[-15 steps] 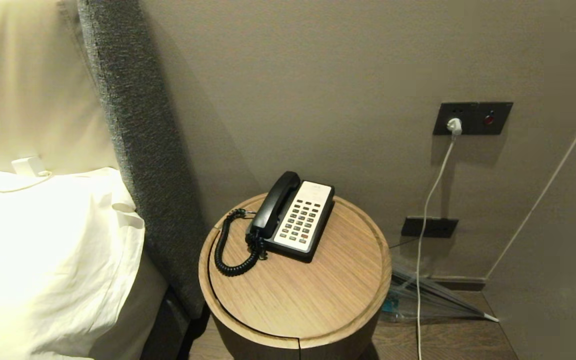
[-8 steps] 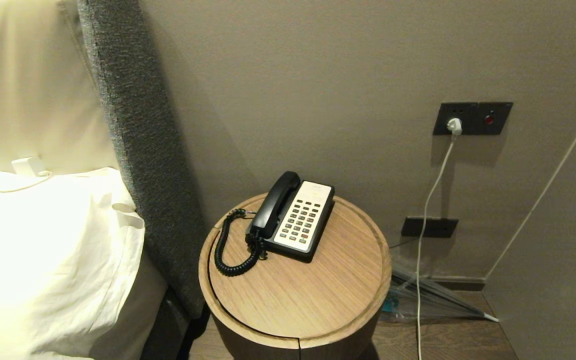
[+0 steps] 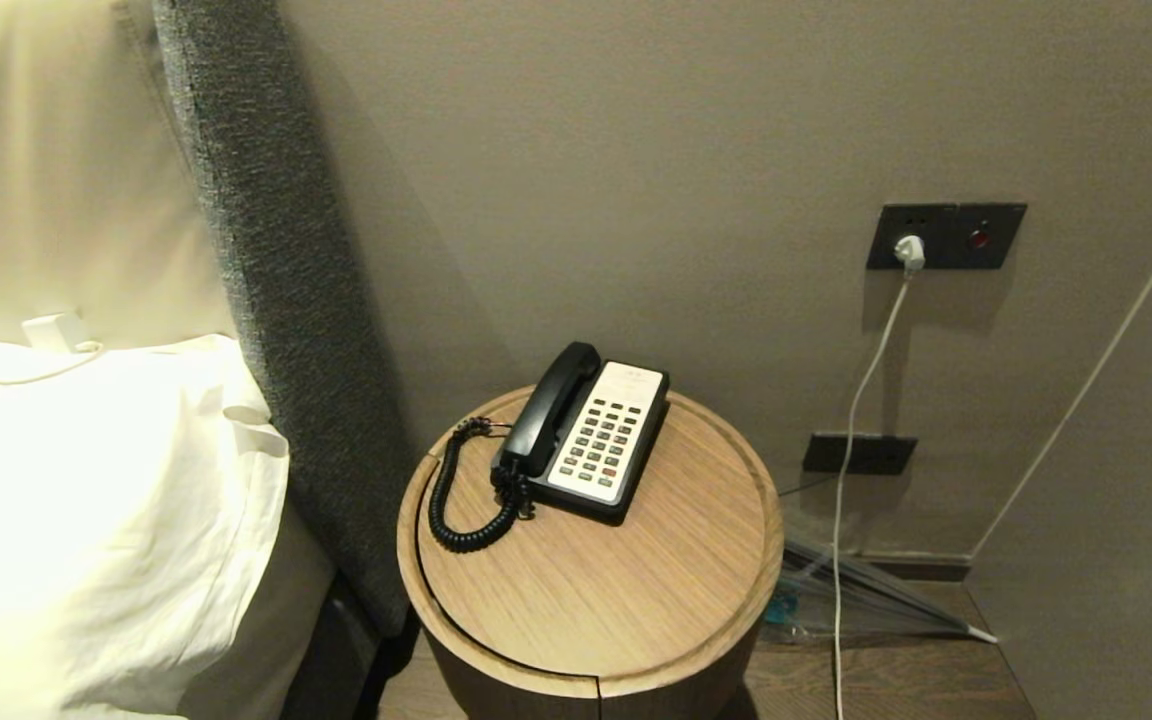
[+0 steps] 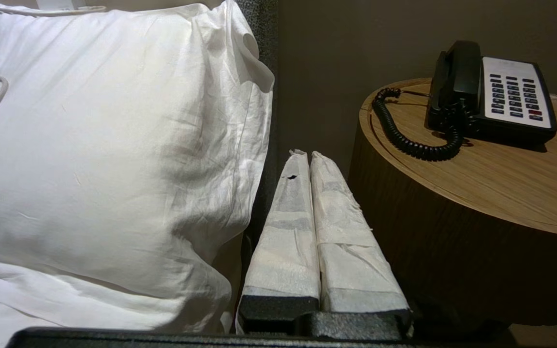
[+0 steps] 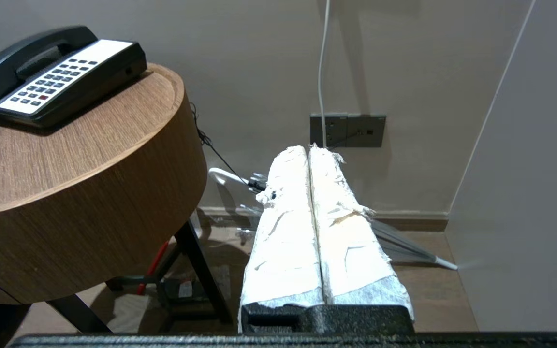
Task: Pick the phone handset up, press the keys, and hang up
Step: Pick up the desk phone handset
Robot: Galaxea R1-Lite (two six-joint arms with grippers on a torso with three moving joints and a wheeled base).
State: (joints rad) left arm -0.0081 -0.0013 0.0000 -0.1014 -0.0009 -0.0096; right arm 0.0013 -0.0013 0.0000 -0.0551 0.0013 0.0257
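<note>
We find the phone handset [image 3: 548, 410] lying in its cradle along the left side of the phone base [image 3: 591, 445], which sits toward the back edge of the round wooden bedside table [image 3: 636, 600], a little left of centre. That placement makes sense to us: the coiled cord [image 3: 461, 495] loops off toward the table's left edge, leaving the keys [image 3: 601, 440] on the white faceplate uncovered for pressing. Nothing of the task looks begun, as we judge it.

The head view shows neither arm (only table, wall sockets, pillow and umbrella). The wrist views fill that in. The left gripper [image 4: 306, 157] hangs low between the pillow and the table's side, its padded fingers [image 4: 285, 227] pressed together with nothing between them. The right gripper [image 5: 308, 150] sits below the table's right edge, likewise clenched on nothing. The right wrist view shows us the table's dark legs [image 5: 201, 270] and the clear umbrella [image 5: 404, 249] on the floor.
</note>
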